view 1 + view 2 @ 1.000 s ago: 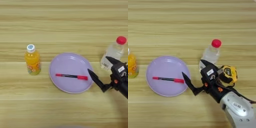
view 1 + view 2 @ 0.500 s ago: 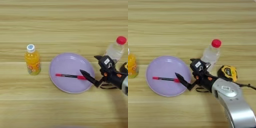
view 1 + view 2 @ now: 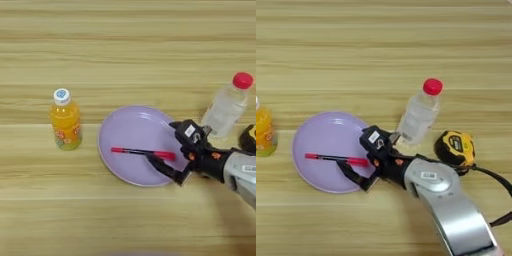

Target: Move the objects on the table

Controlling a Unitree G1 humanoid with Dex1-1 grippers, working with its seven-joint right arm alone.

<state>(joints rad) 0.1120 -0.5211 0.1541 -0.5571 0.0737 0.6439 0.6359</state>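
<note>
In the left eye view my gripper [image 3: 167, 150] has come leftward over the right rim of the lilac plate [image 3: 120, 130] since a second ago, when it hung off the plate's edge; now its black fingers stand spread apart, one above and one below the red end of the pen [image 3: 142, 152], not yet closed on it. I take that to mean the pen is the thing I am about to pick up. The pen lies flat across the plate's middle, and the orange juice bottle [image 3: 65, 120] stands upright on the table [image 3: 125, 45], well to the left. In the right eye view the clear bottle [image 3: 418, 115] stands just behind my wrist and the tape measure [image 3: 456, 148] lies beside my forearm, both close enough to be knocked if I swing right carelessly.
</note>
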